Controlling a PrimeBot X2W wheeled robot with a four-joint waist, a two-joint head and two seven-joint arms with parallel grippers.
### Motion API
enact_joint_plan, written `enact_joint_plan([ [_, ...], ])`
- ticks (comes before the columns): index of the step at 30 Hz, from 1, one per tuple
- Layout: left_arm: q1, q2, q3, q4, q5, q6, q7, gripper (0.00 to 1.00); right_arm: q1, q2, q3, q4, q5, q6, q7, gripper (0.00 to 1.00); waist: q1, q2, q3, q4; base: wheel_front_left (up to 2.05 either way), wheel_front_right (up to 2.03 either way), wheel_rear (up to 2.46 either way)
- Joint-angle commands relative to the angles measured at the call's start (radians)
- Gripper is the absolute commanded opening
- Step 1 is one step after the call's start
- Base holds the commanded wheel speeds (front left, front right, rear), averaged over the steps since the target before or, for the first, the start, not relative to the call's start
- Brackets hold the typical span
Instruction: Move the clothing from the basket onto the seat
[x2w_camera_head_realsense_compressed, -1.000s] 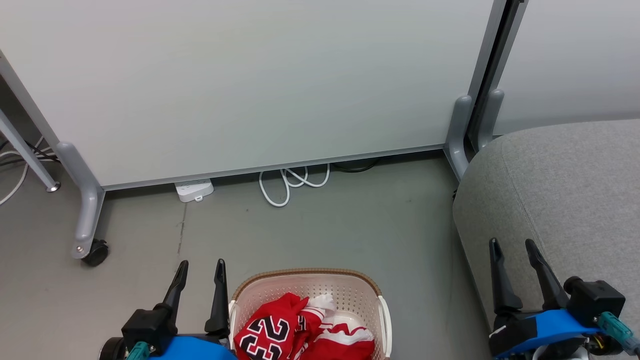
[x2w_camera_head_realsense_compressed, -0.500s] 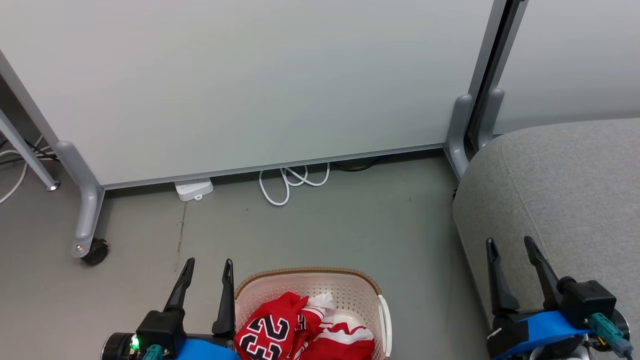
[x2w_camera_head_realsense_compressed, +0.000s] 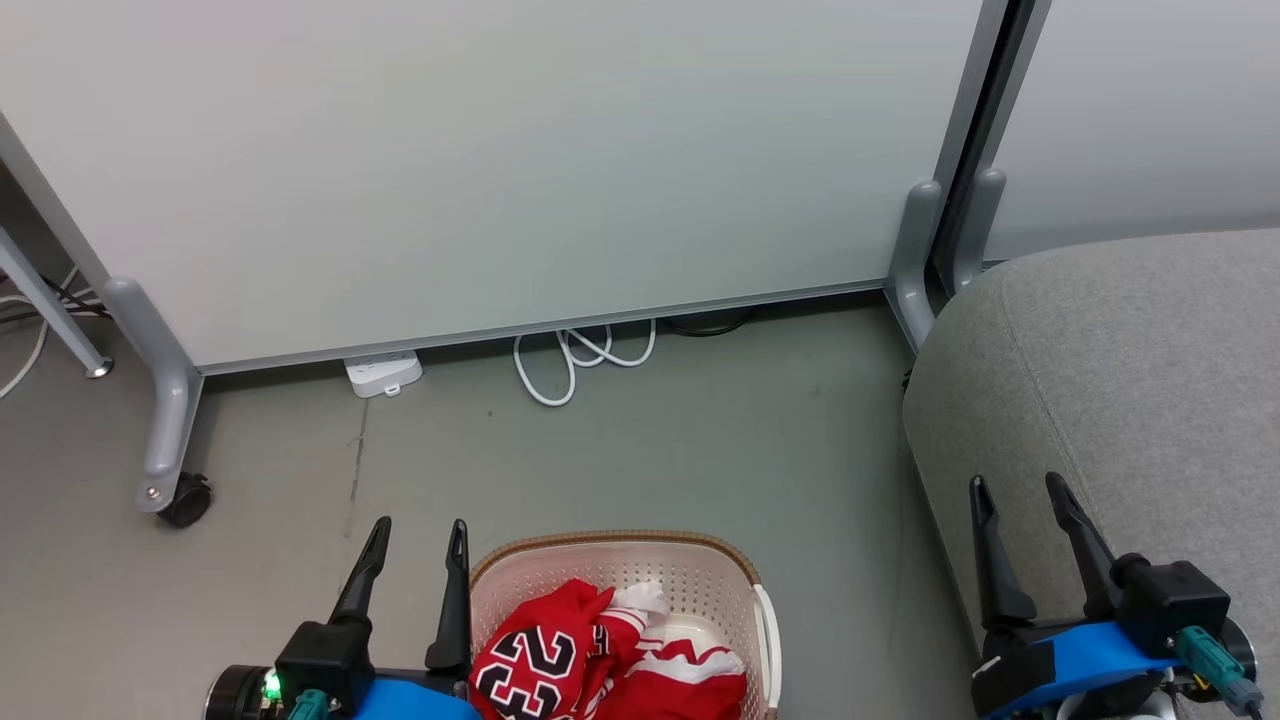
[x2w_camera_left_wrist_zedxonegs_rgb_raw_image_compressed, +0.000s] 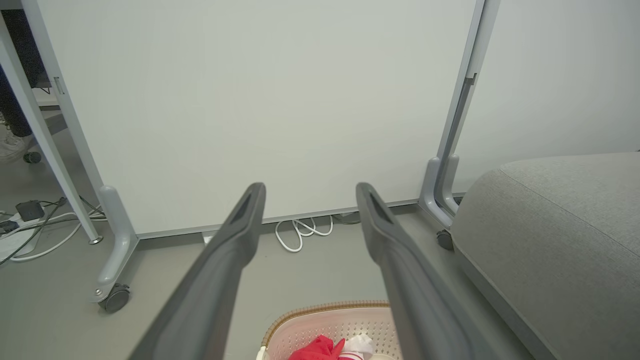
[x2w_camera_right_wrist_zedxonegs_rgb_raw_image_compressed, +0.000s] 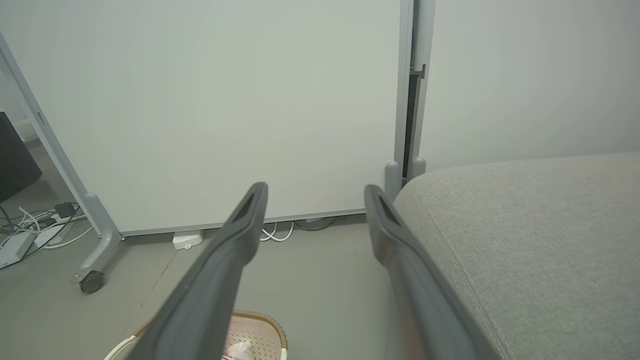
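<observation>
The red sports jersey clothing (x2w_camera_head_realsense_compressed: 570, 615) with white and black trim, one piece showing a black-and-white 23, lay crumpled inside the cream-white perforated plastic basket (x2w_camera_head_realsense_compressed: 700, 578) with a brown woven-look rim, which stood on the grey floor (x2w_camera_head_realsense_compressed: 700, 440). The left gripper (x2w_camera_head_realsense_compressed: 421, 523) hovered just beside the basket's left rim, its two dark fingers spread apart and empty. The right gripper (x2w_camera_head_realsense_compressed: 1015, 480) hung over the near edge of the large grey fabric seat (x2w_camera_head_realsense_compressed: 1140, 350), well apart from the basket, fingers likewise spread, holding nothing. A looped white cable (x2w_camera_head_realsense_compressed: 560, 365) lay beneath the pale wheeled partition panel (x2w_camera_head_realsense_compressed: 500, 150).
</observation>
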Motion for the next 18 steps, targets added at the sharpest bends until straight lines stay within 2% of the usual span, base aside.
enact_joint_plan([
  [1,-0.015,0.005,0.001,0.006,0.003,-0.005,-0.003,1.0,-0.008,-0.004,0.002,0.0,0.002,0.0,-0.006,1.0,0.0,0.0,0.005,-0.002,0.0,0.0,0.0],
  [8,-0.037,0.005,-0.009,0.056,-0.018,-0.012,-0.003,1.0,-0.033,-0.004,0.007,-0.016,0.006,0.0,-0.013,1.0,0.0,0.0,0.059,-0.024,0.0,0.0,0.0],
  [18,-0.172,0.022,-0.035,0.22,-0.002,-0.031,0.016,1.0,-0.137,-0.003,0.046,-0.027,0.039,0.0,-0.039,1.0,0.0,0.0,0.285,-0.109,0.0,0.0,0.0],
])
